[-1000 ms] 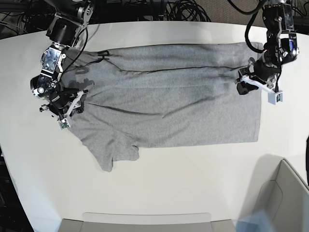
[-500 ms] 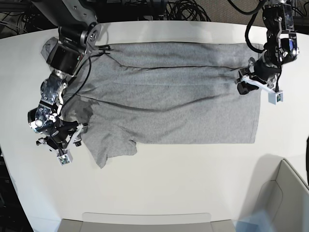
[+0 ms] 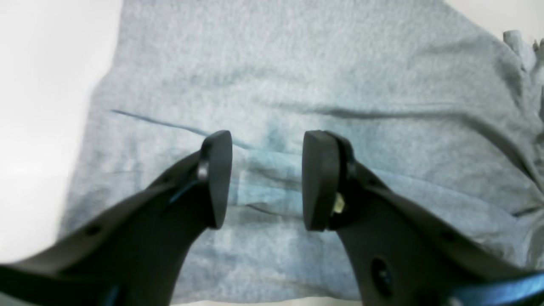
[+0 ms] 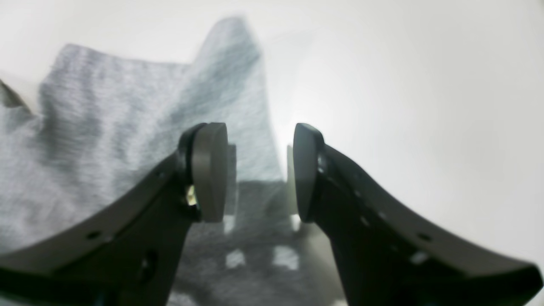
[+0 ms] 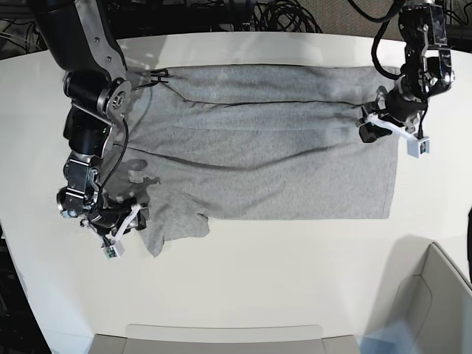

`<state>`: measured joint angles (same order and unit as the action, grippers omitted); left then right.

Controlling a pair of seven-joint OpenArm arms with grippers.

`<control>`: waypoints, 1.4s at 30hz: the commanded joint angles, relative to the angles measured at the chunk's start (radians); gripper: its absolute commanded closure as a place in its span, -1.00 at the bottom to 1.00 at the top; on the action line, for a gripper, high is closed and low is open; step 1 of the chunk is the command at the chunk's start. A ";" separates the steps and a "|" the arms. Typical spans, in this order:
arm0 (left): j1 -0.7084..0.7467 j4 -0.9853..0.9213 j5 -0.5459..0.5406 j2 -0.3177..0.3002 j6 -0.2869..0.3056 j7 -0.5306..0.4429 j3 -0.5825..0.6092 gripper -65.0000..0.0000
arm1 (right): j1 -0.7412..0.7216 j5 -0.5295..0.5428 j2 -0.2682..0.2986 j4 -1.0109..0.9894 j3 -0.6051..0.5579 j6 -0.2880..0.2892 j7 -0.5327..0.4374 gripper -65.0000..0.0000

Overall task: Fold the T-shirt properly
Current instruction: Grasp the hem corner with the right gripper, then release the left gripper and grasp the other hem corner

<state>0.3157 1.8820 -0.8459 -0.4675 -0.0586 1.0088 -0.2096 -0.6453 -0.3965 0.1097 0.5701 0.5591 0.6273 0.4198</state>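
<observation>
Taking the T-shirt (image 5: 265, 155) as our landmark, we start at its near edge. It lies spread on the white table (image 5: 243, 280), plain grey side up, long across the table. One sleeve (image 5: 173, 228) hangs toward us from the shirt's near corner on the base view's left, its tip bunched.

Our right gripper (image 5: 125, 225) sits just beside that sleeve, at its outer edge. In the right wrist view its fingers (image 4: 208, 170) are spread, with a clear gap between the pads, and nothing is pinched. Grey cloth lies under and beyond the left pad, while bare table shows past the right pad. We cannot tell whether the pads touch the cloth.

Further back, the body of the shirt carries several long creases running across it. Our left gripper (image 5: 372, 127) is at the hem end of the shirt, on the base view's right, above the far half of that edge. In the left wrist view (image 3: 265, 178) its fingers (image 3: 219, 178) are parted as well, holding nothing, with a folded ridge of fabric lying across the gap below them.

At the far edge, the shirt's upper border runs close to the table's back rim, where black cables (image 5: 280, 15) lie beyond the table.
</observation>
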 commanded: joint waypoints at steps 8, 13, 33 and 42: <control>-0.008 0.017 -0.008 -0.012 0.001 -0.014 -0.006 0.19 | -0.067 0.018 0.054 -0.190 0.002 -0.175 -0.235 0.21; -0.008 0.017 -0.008 -0.012 0.001 -0.014 -0.006 0.19 | -0.081 0.020 0.054 -0.175 0.000 -0.166 -0.250 0.22; -0.091 0.004 -0.006 -0.014 0.001 -0.021 -0.011 0.18 | -0.106 -0.031 0.009 -0.370 -0.076 -0.165 -0.246 0.22; -0.493 -0.437 -0.005 -0.044 0.193 -0.025 -0.012 0.18 | -0.104 -0.034 0.009 -0.370 -0.078 -0.163 -0.244 0.22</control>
<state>-0.1635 1.4246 -0.8455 -0.4919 0.1398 0.9970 -0.2150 -0.7452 -0.3965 0.1192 0.2047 0.4839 0.4667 0.1104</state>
